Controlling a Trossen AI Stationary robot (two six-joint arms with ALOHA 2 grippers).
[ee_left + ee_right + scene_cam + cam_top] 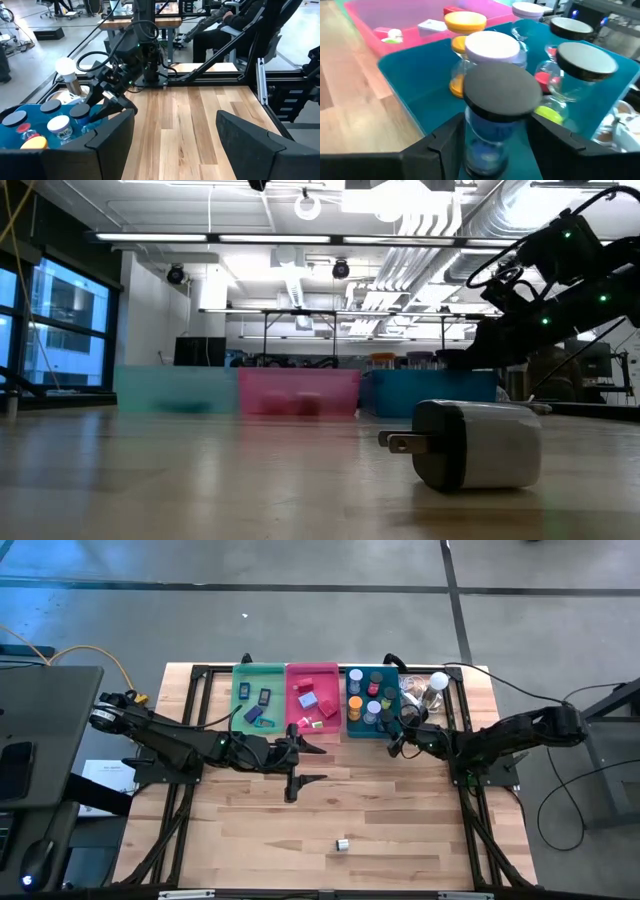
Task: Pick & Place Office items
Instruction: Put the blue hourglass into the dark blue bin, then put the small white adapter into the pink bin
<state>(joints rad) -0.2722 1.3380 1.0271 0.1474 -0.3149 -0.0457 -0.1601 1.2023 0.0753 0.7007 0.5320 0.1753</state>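
My right gripper is at the near wall of the teal bin, shut on a clear jar with a dark lid and blue contents. Other lidded jars stand in that bin. The office items lie in the bins: dark clips and a blue piece in the green bin, red and pink blocks in the pink bin. A small white plug adapter lies on its side on the wood, large in the low view. My left gripper hovers open near the pink bin, holding nothing. My right gripper pinches the jar's clear body just under the lid, one finger on each side. The jar stands upright in the hold, at the teal bin's near wall. Whether its base rests on the bin floor is hidden by the fingers.
A white bulb with coiled white cables sits right of the teal bin. The black frame rails run along both table sides. Open wood lies toward the near edge. Seated people show beyond the table in the left wrist view.
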